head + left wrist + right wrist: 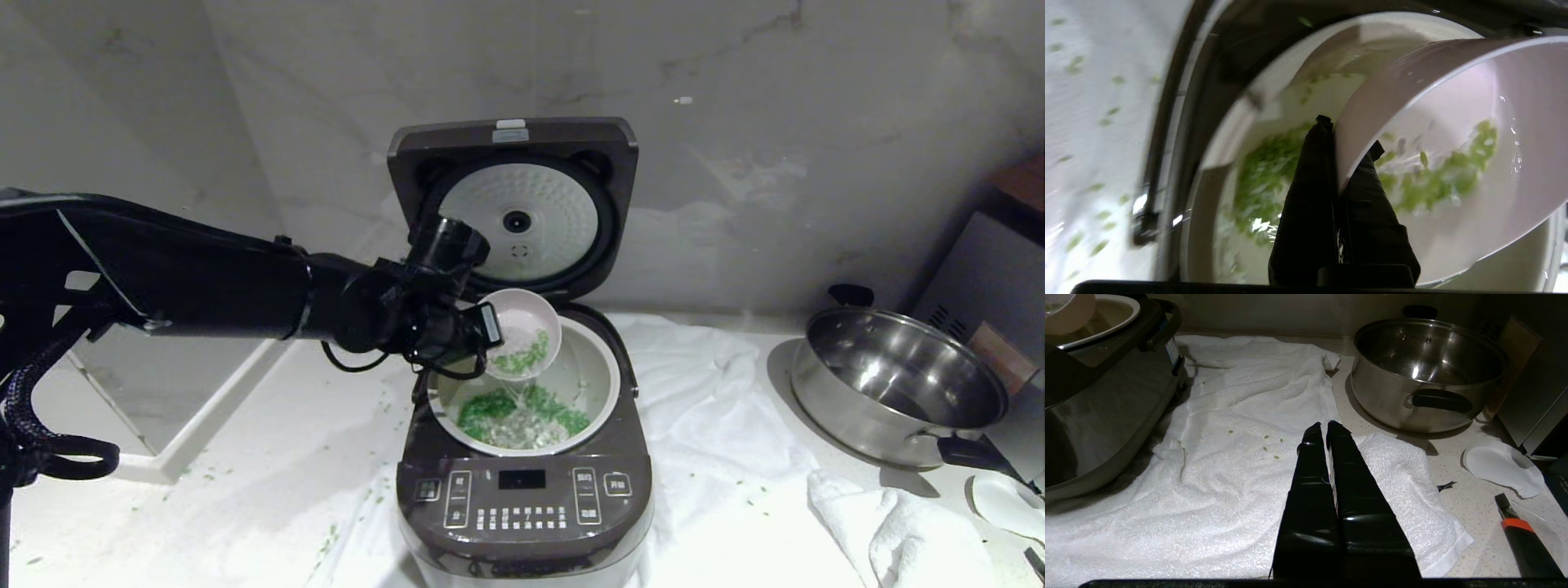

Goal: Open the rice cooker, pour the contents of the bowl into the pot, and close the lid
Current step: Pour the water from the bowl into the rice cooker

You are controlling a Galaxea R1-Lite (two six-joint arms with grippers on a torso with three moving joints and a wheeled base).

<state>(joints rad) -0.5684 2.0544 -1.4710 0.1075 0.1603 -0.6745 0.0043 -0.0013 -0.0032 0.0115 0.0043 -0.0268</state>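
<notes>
The dark rice cooker [522, 490] stands in the middle of the counter with its lid [514, 208] swung up and the dimpled inner plate facing me. My left gripper [490, 327] is shut on the rim of the pale pink bowl [526, 322], one finger inside and one outside, holding it tipped over the white pot [596, 376]. Green contents [522, 357] cling to the bowl's lower wall, and more lie in the pot [490, 408]. In the left wrist view the bowl [1453, 102] hangs over the pot [1224, 134] in the gripper [1349, 134]. My right gripper [1327, 426] is shut and empty above the towel.
A steel pan [898, 384] with black handles stands at the right. A white towel [1229, 457] lies under and beside the cooker, with stray green bits on it. A small white dish [1498, 465] and an orange-and-black tool [1519, 535] lie at the right front. The wall is close behind.
</notes>
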